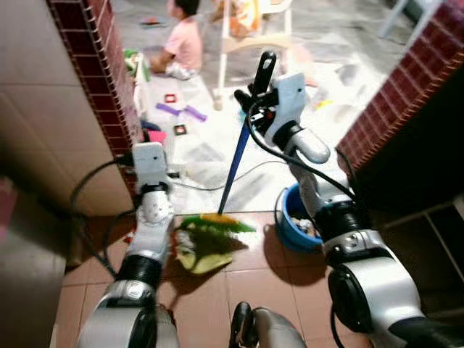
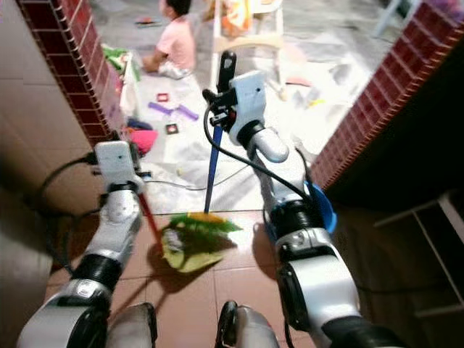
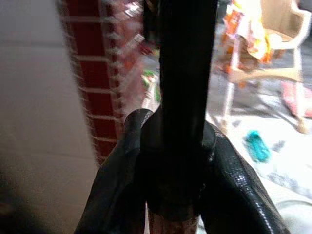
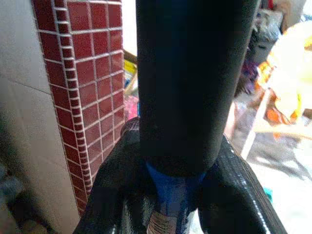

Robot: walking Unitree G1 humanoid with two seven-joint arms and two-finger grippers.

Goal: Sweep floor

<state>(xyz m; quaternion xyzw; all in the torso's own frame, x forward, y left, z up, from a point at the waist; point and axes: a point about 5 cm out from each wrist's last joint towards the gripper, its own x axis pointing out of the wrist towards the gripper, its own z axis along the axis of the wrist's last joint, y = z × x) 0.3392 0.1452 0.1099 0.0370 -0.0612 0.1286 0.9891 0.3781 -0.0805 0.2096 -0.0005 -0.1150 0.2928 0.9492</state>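
We are seeing the right tool (image 1: 255,98) clamping its fingers (image 4: 122,195) around the broom handle (image 1: 233,163), blue with a black grip, held up at the middle far side. The green-yellow broom head (image 1: 210,226) is resting on the brown tiled floor (image 1: 239,279), touching the yellow-green dustpan (image 1: 201,255). The left tool (image 3: 168,161) is closing on the red dustpan handle (image 2: 150,221), just left of the pan. A blue bucket (image 1: 293,221) is sitting just right of the broom head. A person (image 1: 180,40) is sitting far left beside a brick pillar (image 1: 109,80).
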